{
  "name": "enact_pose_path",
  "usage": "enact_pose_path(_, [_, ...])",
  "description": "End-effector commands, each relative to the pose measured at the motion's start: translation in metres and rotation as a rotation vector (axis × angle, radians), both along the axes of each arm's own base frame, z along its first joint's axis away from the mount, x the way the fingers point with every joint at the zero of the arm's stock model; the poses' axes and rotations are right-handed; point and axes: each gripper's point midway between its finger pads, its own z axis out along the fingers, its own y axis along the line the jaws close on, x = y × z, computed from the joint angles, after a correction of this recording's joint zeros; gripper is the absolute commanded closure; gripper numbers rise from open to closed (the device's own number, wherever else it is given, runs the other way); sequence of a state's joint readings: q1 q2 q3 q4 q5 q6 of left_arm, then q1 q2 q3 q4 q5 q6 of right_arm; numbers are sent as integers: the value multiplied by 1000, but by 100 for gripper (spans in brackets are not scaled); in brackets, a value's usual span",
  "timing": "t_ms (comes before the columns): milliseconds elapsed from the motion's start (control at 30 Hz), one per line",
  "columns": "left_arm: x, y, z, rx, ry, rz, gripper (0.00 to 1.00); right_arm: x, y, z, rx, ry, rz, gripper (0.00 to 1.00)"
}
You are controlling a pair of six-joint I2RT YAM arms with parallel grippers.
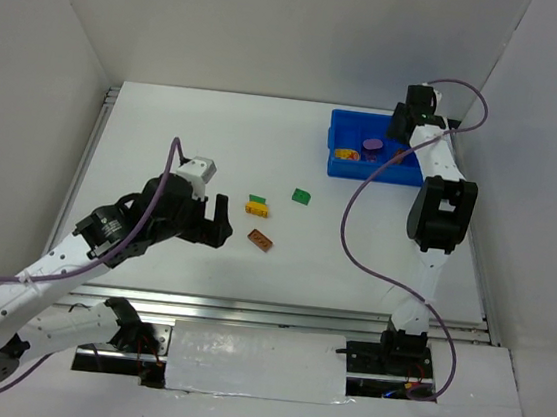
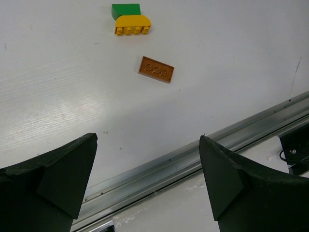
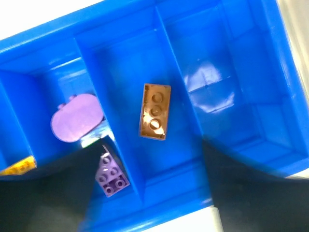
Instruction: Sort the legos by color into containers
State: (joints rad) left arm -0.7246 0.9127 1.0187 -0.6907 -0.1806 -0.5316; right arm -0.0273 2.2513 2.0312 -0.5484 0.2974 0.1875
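Observation:
Four legos lie on the white table: a yellow one (image 1: 255,207) with a green one against it, a green square (image 1: 302,196) and a brown-orange plate (image 1: 261,240). My left gripper (image 1: 223,220) is open and empty just left of them. In the left wrist view (image 2: 147,140) the brown-orange plate (image 2: 156,69), the yellow brick (image 2: 133,25) and the green one (image 2: 126,9) lie ahead of it. My right gripper (image 1: 405,125) hangs open and empty over the blue tray (image 1: 348,126). In the right wrist view (image 3: 154,142) a brown-orange brick (image 3: 155,111) lies in one compartment, with a round purple piece (image 3: 77,117) and a small purple brick (image 3: 112,176) in the one beside it.
A yellow piece (image 3: 19,166) shows at the edge of a further compartment. The compartment (image 3: 212,87) on the other side of the brown-orange brick holds nothing. A metal rail (image 2: 193,154) runs along the table's near edge. White walls enclose the table.

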Motion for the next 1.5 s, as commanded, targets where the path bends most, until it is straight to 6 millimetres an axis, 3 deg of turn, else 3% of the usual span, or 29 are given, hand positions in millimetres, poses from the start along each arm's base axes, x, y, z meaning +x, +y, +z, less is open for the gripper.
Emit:
enact_pose_path(0, [5, -8, 8, -45, -3, 7, 0, 9, 4, 46, 27, -93, 19, 2])
enact_pose_path(100, [5, -12, 3, -48, 21, 3, 1, 8, 14, 75, 63, -143, 55, 0])
enact_pose_path(133, [6, -13, 1, -51, 30, 8, 0, 3, 19, 96, 76, -163, 68, 0])
enact_pose_path(200, [7, -15, 2, -60, 37, 17, 1, -9, 42, 118, 127, -182, 122, 0])
enact_pose_path(233, [8, -16, 3, -71, 41, 34, 1, -29, 74, 137, 181, -194, 219, 0])
enact_pose_path(267, [10, -15, 4, -77, 41, 51, 1, -42, 93, 145, 208, -203, 277, 1])
enact_pose_path(300, [14, -10, 9, -81, 22, 94, 1, -62, 132, 121, 240, -154, 369, 1])
enact_pose_path(333, [16, -8, 12, -102, 27, 137, 0, -78, 156, 126, 259, -164, 431, 1])
enact_pose_path(367, [19, -4, 18, -111, 14, 175, 0, -103, 175, 149, 276, -214, 493, 1])
enact_pose_path(400, [19, 4, 17, -101, 25, 221, 1, -132, 220, 122, 320, -154, 618, 1])
enact_pose_path(467, [24, 21, 20, -97, 15, 353, 0, -171, 260, 126, 352, -169, 741, 1])
enact_pose_path(500, [23, 29, 23, -86, 16, 391, 0, -189, 277, 104, 359, -128, 779, 1])
enact_pose_path(533, [27, 39, 26, -78, -3, 450, 0, -216, 310, 98, 362, -102, 867, 2])
enact_pose_path(633, [28, 58, 33, -34, -15, 525, 0, -257, 346, 72, 318, -33, 946, 3])
enact_pose_path(733, [30, 63, 44, -22, -33, 495, 1, -286, 369, 47, 321, 32, 1037, 3])
enact_pose_path(867, [29, 58, 47, -28, -69, 399, 0, -305, 382, 10, 231, 135, 1083, 3])
enact_pose_path(933, [27, 59, 46, -9, -86, 364, 0, -306, 387, -10, 204, 180, 1073, 3])
enact_pose_path(1100, [26, 59, 30, 19, -106, 310, 1, -308, 400, -38, 184, 246, 1047, 6])
enact_pose_path(1300, [27, 57, 14, 24, -70, 281, 0, -303, 399, -72, 98, 309, 976, 10])
enact_pose_path(1467, [28, 55, 10, 5, -50, 252, 0, -304, 399, -86, 88, 340, 960, 15])
